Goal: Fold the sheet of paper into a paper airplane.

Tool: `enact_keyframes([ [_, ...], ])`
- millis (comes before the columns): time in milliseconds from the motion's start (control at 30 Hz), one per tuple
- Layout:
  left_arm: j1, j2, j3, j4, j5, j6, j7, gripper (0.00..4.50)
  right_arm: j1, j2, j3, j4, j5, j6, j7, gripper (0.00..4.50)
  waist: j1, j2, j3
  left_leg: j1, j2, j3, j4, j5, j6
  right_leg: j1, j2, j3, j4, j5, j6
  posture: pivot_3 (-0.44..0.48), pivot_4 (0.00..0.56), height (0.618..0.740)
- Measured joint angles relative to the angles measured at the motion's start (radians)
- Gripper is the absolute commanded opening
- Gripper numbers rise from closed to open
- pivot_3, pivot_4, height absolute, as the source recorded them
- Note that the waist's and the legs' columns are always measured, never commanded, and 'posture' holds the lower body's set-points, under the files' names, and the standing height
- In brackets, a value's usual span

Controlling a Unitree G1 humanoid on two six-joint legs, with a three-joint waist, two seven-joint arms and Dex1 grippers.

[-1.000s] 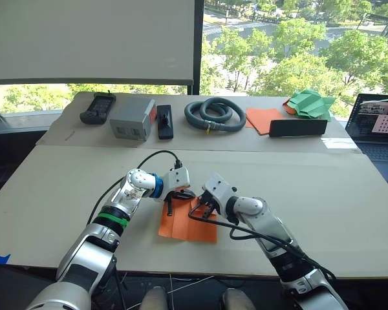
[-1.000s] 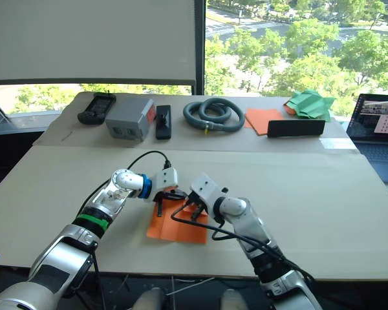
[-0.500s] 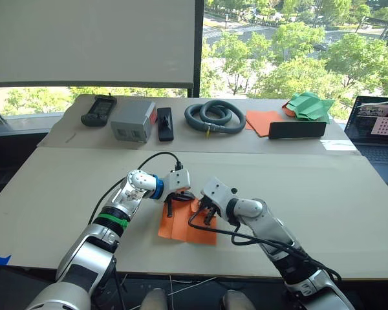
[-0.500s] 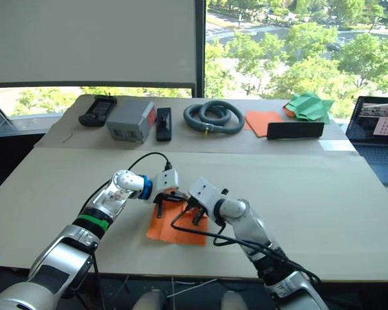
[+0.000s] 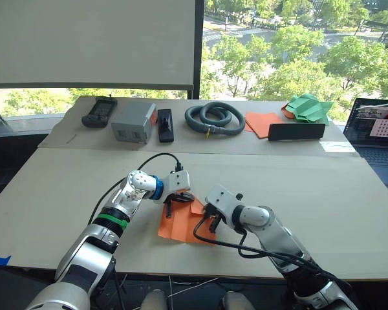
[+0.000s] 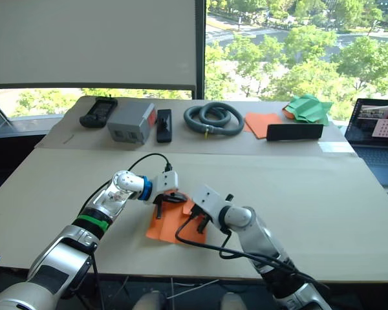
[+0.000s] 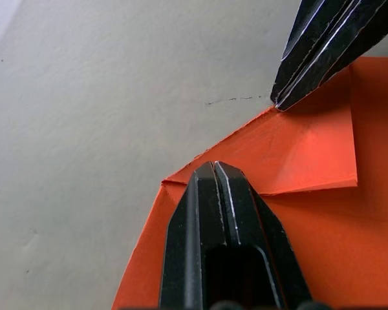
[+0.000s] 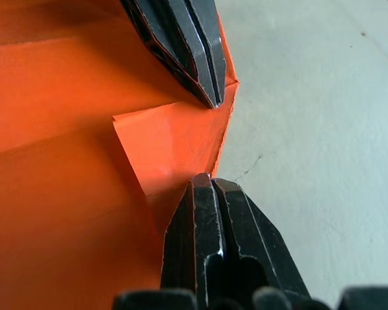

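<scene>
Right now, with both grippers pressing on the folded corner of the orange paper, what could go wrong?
1. The small folded corner flap is pinned only by two closed tips, the left gripper and the right gripper. If either lifts, the flap may spring open.
2. The sheet of paper lies loose on the table, so a sideways push may slide it and skew the crease.
3. The tips stand near each other and might collide.

Both head views look forward and down from above the arms, taking in the whole pale grey worktop out to the window. Each wrist view sits very close over the creased bright orange sheet of paper, facing along its own black fingers; both share one folded corner and the opposite fingers.
</scene>
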Motion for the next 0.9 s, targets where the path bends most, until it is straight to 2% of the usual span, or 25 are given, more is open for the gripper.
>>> enact_keyframes([
  [533,0.001,0.002,-0.002,0.003,0.002,-0.013,-0.008,0.00,0.110,-0.093,-0.008,-0.183,0.025,0.086,0.001,0.05,0.002,-0.003,-0.001,0.000,0.000,0.000,0.000,0.000,0.000,0.000,-0.001,-0.001,-0.002,-0.001,0.000,0.000,0.150,0.714],
  [767,0.000,0.006,0.003,0.001,0.002,-0.020,-0.014,0.00,0.111,-0.019,-0.110,-0.193,0.202,0.060,0.073,0.05,0.000,-0.003,0.005,-0.003,0.000,0.000,-0.001,0.000,0.000,-0.003,-0.001,-0.002,-0.001,-0.001,0.000,0.000,0.150,0.714],
  [900,0.000,0.006,0.003,0.000,0.002,-0.020,-0.012,0.00,0.046,0.031,-0.137,-0.205,0.259,0.033,0.073,0.05,0.000,-0.002,0.007,-0.004,0.000,0.000,-0.001,0.000,0.000,-0.004,-0.001,-0.002,-0.001,-0.001,0.000,0.000,0.150,0.714],
])
